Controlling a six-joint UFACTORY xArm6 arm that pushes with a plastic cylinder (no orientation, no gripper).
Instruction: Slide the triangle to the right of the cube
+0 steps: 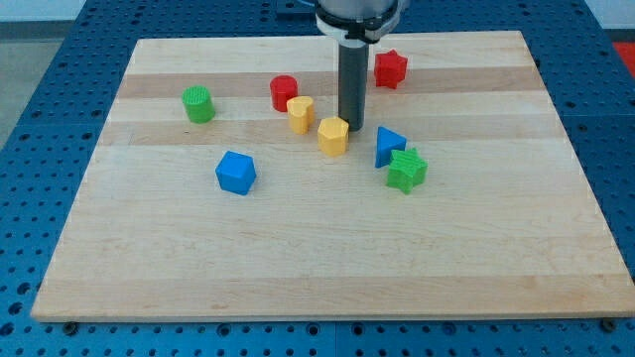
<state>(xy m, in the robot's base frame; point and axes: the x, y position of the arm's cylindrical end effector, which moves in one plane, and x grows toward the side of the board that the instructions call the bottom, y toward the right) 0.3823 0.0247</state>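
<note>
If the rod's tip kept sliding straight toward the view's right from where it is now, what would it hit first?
Probably the blue triangle: my tip sits beside the yellow block, and the triangle lies just rightward, though depth is uncertain.

Lab bench (blue perforated baseplate)

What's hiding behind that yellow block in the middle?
Just behind the yellow hexagonal block, toward the view's top, stands my tip. The block covers part of the rod's lower end, so whether they touch cannot be seen.

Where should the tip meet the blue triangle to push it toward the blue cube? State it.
No grip here: push its right face, from the view's right. The blue triangle touches the green star; the blue cube lies left. My tip is beside the yellow block.
</note>
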